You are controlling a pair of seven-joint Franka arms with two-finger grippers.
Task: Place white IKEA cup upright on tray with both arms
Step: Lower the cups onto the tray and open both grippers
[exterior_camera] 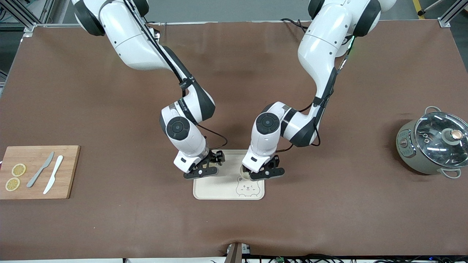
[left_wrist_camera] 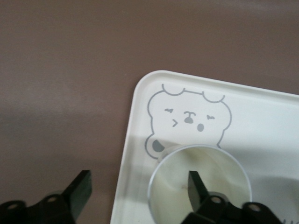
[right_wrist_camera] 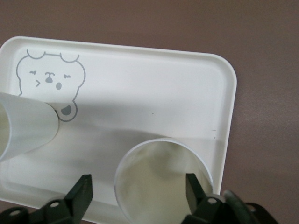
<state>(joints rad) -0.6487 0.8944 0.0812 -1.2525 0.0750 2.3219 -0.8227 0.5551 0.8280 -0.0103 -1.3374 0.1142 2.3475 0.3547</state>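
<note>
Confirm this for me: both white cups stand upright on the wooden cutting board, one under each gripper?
Not quite. One cup is under the right gripper and the other cup is under the left gripper, both upright. But they stand on the cream tray, not the wooden cutting board. The right wrist view shows both.
</note>
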